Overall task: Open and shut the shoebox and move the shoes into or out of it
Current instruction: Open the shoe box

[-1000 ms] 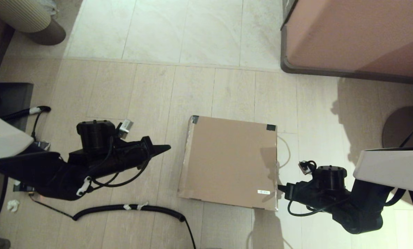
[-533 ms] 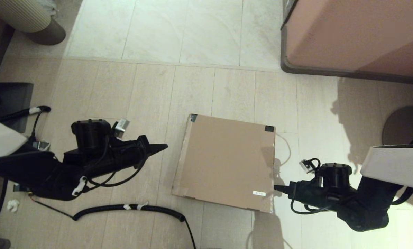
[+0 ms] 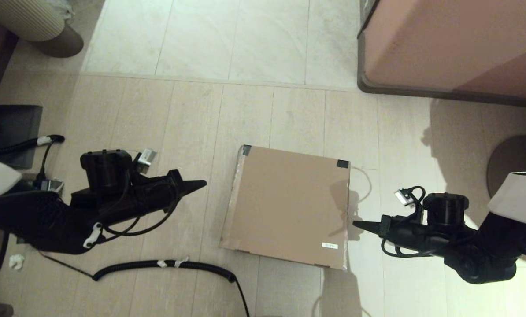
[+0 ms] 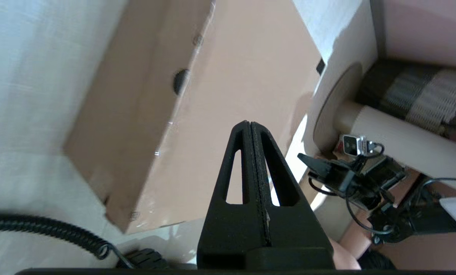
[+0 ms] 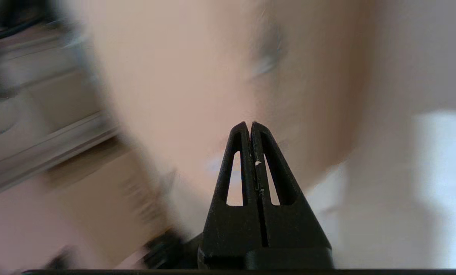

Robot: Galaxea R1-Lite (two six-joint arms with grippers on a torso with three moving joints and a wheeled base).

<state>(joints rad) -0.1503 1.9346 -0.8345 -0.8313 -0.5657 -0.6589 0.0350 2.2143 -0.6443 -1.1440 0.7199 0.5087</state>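
Observation:
The brown cardboard shoebox (image 3: 289,204) lies on the floor with its lid down, black tape on its two far corners and a small white sticker near its front right corner. No shoes show anywhere. My left gripper (image 3: 205,182) is shut and empty, a short way left of the box, pointing at it; the box (image 4: 228,76) fills the left wrist view beyond the tips (image 4: 249,123). My right gripper (image 3: 355,224) is shut and empty, just off the box's right edge. In the right wrist view the box (image 5: 197,76) is a blur beyond that gripper (image 5: 249,123).
A large pinkish-brown furniture block (image 3: 452,44) stands at the back right. A coiled black cable (image 3: 166,264) lies on the floor in front of the left arm. A round brown base (image 3: 514,160) sits far right, and a ribbed bin (image 3: 34,22) at the back left.
The right gripper has pulled back to the right and away from the box's right edge. The left gripper has drifted slightly left. The box has shifted a little leftward.

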